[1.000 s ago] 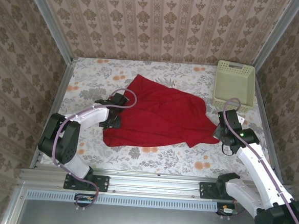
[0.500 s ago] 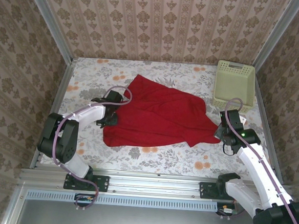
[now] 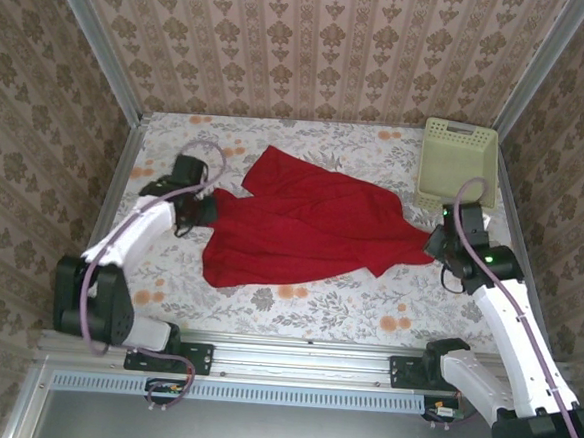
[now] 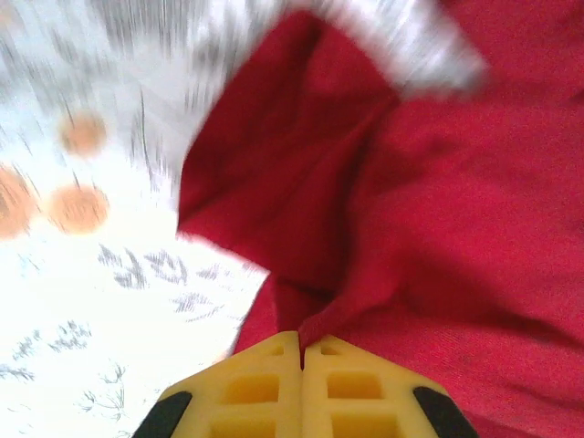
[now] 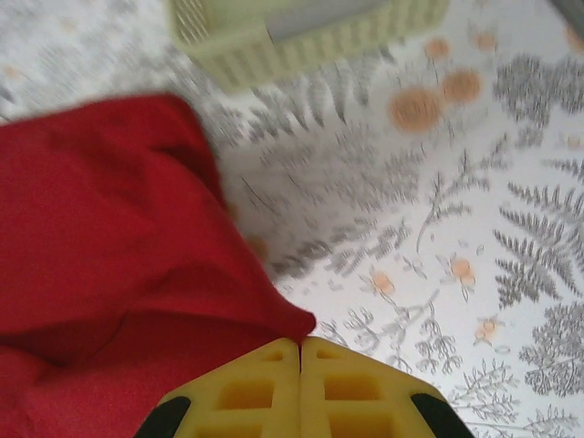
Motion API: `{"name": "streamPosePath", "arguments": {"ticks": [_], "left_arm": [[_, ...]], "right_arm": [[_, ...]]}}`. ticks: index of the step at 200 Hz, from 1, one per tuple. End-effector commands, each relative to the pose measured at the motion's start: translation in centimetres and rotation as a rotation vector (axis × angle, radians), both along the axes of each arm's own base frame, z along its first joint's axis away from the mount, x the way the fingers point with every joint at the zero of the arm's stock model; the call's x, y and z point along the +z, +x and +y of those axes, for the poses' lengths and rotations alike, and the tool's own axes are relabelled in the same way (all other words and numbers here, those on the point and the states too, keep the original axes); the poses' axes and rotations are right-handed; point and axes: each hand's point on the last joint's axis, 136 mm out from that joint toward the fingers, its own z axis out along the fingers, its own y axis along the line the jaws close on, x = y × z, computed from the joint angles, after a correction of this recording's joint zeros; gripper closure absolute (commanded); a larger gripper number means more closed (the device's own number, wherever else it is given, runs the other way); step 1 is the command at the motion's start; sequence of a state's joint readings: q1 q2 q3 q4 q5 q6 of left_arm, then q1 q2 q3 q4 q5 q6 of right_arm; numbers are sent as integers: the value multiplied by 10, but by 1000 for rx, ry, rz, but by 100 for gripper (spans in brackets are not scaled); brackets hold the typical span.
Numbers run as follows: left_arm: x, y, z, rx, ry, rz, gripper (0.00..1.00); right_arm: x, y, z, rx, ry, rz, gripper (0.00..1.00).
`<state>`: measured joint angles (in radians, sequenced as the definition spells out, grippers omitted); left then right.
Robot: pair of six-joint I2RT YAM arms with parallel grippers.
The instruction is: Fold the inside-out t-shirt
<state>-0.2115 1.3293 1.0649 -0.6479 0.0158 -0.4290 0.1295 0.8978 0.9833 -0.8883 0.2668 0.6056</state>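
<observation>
The bright red t-shirt (image 3: pixel 307 225) lies crumpled across the middle of the floral table. My left gripper (image 3: pixel 209 205) is shut on the shirt's left edge, and in the left wrist view a fold of red cloth (image 4: pixel 383 219) runs into the closed yellow fingers (image 4: pixel 265 383). My right gripper (image 3: pixel 433 241) is shut on the shirt's right corner. In the right wrist view the red corner (image 5: pixel 274 315) ends at the closed yellow fingertips (image 5: pixel 351 388). The cloth lies slack between both grippers.
A pale green basket (image 3: pixel 459 166) stands at the back right of the table, just beyond the right gripper, and appears as the basket (image 5: pixel 301 32) at the top of the right wrist view. Metal rails edge the table on both sides and in front.
The left gripper has moved left and away from me, pulling the shirt's left edge outward. The right gripper has shifted slightly back with its corner. The shirt is about as wide as before.
</observation>
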Motion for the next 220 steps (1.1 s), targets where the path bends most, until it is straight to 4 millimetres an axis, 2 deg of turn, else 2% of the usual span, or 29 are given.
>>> {"name": "streamPosePath", "arguments": {"ticks": [1, 15, 30, 46, 60, 83, 101, 117, 129, 137, 144, 156, 168, 179, 189, 201, 214, 220], "left_arm": [[120, -2, 9, -5, -104, -283, 100], [176, -14, 21, 12, -131, -423, 100], [221, -30, 33, 31, -130, -534, 100], [250, -46, 40, 40, -130, -608, 100], [259, -54, 41, 38, -138, -643, 100], [252, -58, 38, 28, -172, -668, 100], [231, -42, 30, 2, -218, -625, 100], [190, -13, 30, 26, -218, -444, 100], [164, 9, 30, 38, -219, -325, 100], [157, 23, 29, 49, -228, -278, 100], [159, 36, 27, 43, -245, -270, 100], [180, 51, 22, 29, -279, -314, 100], [217, 60, 15, -3, -318, -407, 100], [254, 59, 13, -25, -336, -509, 100], [287, 51, 15, -32, -336, -618, 100], [324, 31, 20, -30, -325, -761, 100], [354, 6, 26, -23, -308, -896, 100], [360, -4, 30, -9, -295, -933, 100]], "right_arm": [[67, 0, -5, 23, -19, -141, 100], [105, -2, -5, 36, -21, -219, 100], [141, -9, -6, 45, -29, -292, 100], [174, -19, -7, 52, -37, -362, 100], [200, -31, -5, 72, -25, -425, 100], [233, -50, -2, 96, -7, -528, 100], [245, -52, 3, 120, 10, -575, 100], [242, -39, 5, 123, 12, -554, 100], [242, -22, 7, 135, 1, -541, 100], [246, -10, 6, 128, -14, -539, 100], [252, 1, 6, 129, -30, -542, 100], [265, 18, 5, 126, -53, -560, 100], [286, 26, 6, 126, -56, -607, 100], [310, 26, 10, 142, -42, -667, 100], [335, 17, 11, 152, -35, -740, 100], [362, -1, 8, 146, -45, -826, 100], [386, -25, 3, 133, -65, -912, 100], [395, -36, 2, 130, -73, -945, 100]]}}
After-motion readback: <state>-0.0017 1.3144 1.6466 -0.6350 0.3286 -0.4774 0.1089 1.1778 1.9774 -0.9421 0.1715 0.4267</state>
